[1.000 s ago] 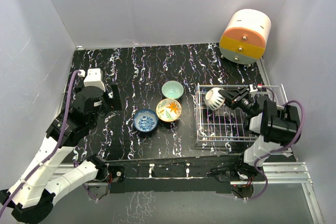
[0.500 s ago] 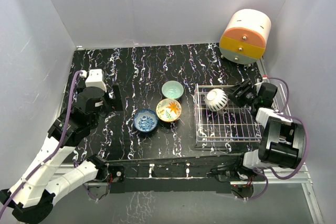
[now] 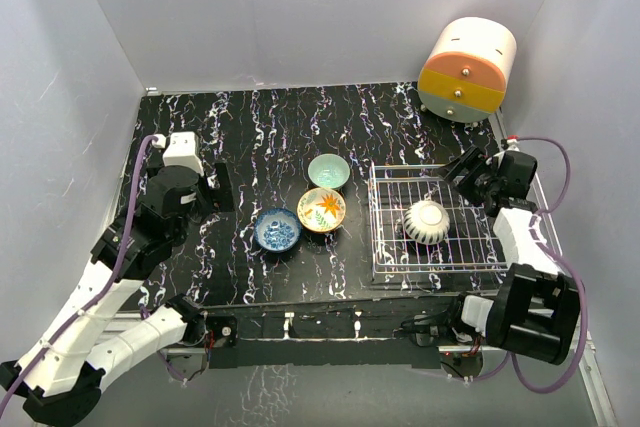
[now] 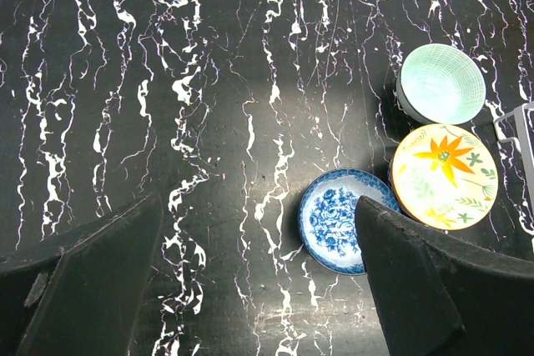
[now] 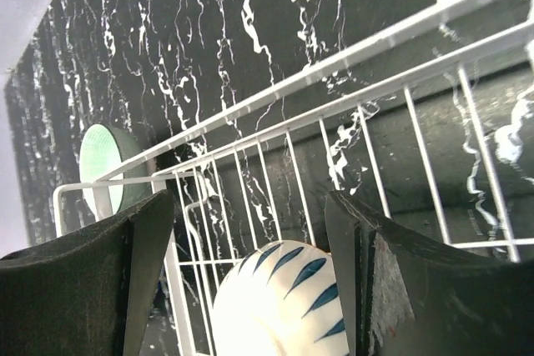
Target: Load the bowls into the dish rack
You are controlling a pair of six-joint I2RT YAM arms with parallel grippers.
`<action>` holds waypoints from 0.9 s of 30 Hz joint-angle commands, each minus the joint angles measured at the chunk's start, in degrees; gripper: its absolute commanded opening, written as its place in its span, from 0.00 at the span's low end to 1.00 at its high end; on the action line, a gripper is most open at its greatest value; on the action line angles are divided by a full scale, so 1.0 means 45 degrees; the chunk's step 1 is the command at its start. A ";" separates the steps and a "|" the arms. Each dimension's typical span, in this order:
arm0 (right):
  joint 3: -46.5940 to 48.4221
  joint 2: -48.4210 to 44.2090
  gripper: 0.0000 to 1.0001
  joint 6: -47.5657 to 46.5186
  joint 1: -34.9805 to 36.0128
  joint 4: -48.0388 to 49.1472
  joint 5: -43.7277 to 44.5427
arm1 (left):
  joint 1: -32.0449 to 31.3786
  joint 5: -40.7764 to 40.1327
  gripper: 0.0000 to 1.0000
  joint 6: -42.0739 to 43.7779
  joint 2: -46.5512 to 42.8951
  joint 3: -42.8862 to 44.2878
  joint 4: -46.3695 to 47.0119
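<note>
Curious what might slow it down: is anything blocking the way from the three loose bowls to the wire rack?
Nothing visible does. Bare tabletop separates the green bowl, orange bowl and blue bowl from the dish rack; only its low side wall must be cleared. A striped bowl sits inside.

The left arm (image 3: pixel 110 277) rises from its base along the left side with a bent elbow, and its wrist turns the left gripper (image 3: pixel 218 187) toward the middle. Its two fingers (image 4: pixel 92 281) stand wide apart and grip nothing. The right arm (image 3: pixel 520 237) stretches forward. The right gripper (image 3: pixel 466 169) points to the left, its fingers (image 5: pixel 367 289) also spread wide, holding nothing.
</note>
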 commanded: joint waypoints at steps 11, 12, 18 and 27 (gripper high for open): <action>0.2918 -0.1846 0.76 -0.2074 0.4433 -0.4833 0.6658 | -0.0064 0.0607 0.97 0.0500 0.0398 -0.0160 0.0954; 0.3014 -0.1943 0.76 -0.1964 0.4920 -0.5128 0.7303 | -0.0064 0.0688 0.97 0.0510 0.0420 -0.0198 0.1087; 0.3434 -0.2045 0.76 -0.1078 0.7522 -0.6677 0.9571 | -0.0059 0.1144 0.97 0.0501 0.0597 -0.0418 0.1652; 0.4844 -0.0894 0.86 0.0589 0.9724 -0.9720 1.2518 | -0.0064 0.1391 0.97 0.0599 0.0495 -0.0602 0.1996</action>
